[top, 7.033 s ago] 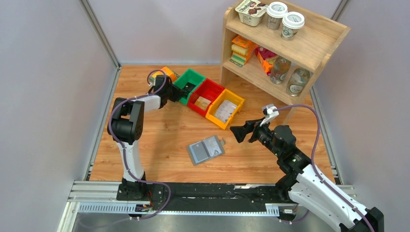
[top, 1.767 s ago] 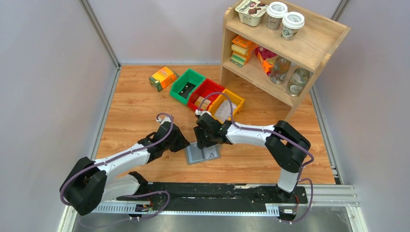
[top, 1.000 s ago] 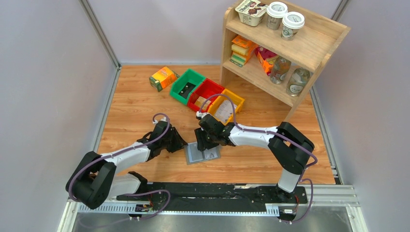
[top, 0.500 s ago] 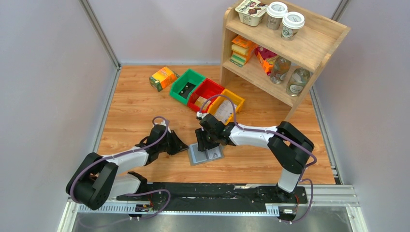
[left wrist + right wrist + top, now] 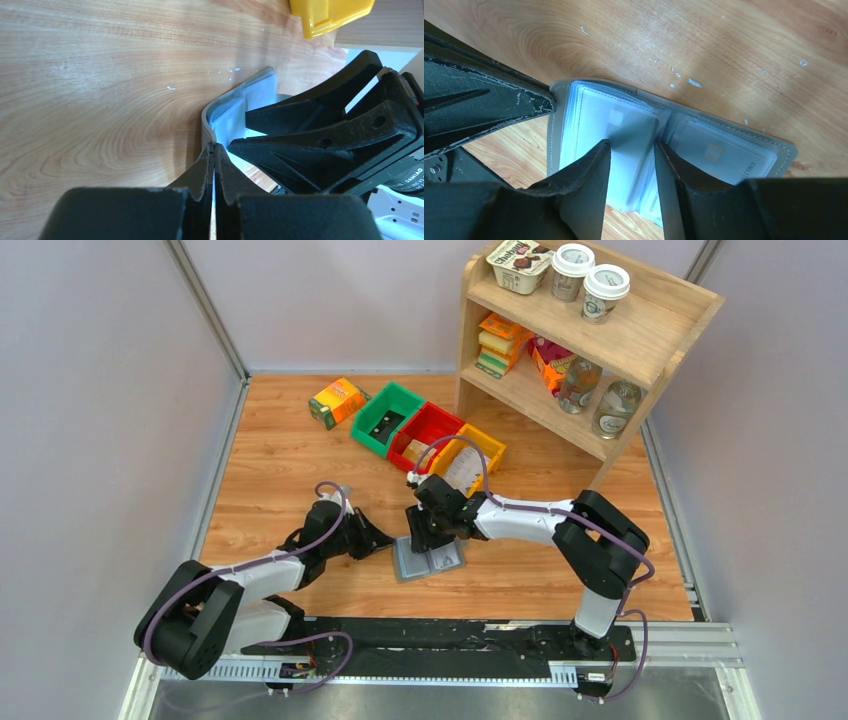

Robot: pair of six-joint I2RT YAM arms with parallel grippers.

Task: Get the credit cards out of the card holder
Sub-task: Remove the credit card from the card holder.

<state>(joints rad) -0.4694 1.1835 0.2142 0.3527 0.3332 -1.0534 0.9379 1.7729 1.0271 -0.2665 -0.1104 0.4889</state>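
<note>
Left gripper [image 5: 214, 150] just clamped shut on card holder [image 5: 744, 137] left edge; right gripper [image 5: 631, 144] narrowed, unclenched, over holder's middle; holder anchored, credit cards [image 5: 719, 152] inside

grey card holder [image 5: 432, 560] lies open, credit cards [image 5: 719, 155] in its clear pockets.

We read one word only: DAMIAO, in white on the black motor housing [image 5: 407, 173] in the left wrist view. Print on the tub [image 5: 517, 264] at the shelf's [image 5: 668, 296] top left corner is too small.
</note>
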